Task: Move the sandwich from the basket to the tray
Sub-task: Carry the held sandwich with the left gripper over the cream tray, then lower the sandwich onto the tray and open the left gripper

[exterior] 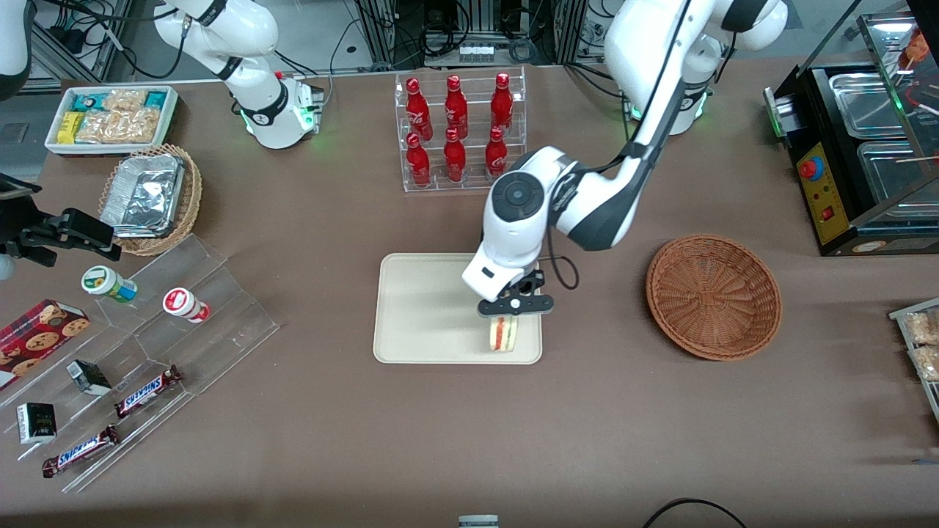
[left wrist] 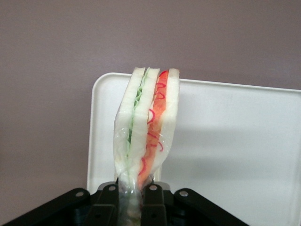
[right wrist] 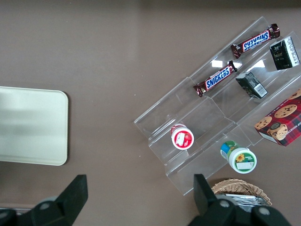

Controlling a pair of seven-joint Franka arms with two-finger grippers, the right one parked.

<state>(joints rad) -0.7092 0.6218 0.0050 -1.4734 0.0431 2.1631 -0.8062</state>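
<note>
The sandwich [exterior: 503, 334] is a wrapped wedge of white bread with green and red-orange filling; it stands on edge over the tray's [exterior: 425, 308] corner nearest the front camera, on the working arm's side. My left gripper [exterior: 513, 305] is directly above it, shut on the sandwich. In the left wrist view the sandwich [left wrist: 146, 127] rises from between the black fingers [left wrist: 160, 205], which pinch its clear wrapper, with the tray [left wrist: 235, 141] beneath. The reddish-brown basket [exterior: 713, 295] stands beside the tray, toward the working arm's end, with nothing in it.
A clear rack of red cola bottles [exterior: 458, 128] stands farther from the front camera than the tray. A clear stepped stand [exterior: 147, 352] with snacks, a tan basket with foil containers [exterior: 150, 194] and a white snack bin [exterior: 110, 117] lie toward the parked arm's end. A black food warmer [exterior: 858, 147] sits past the basket.
</note>
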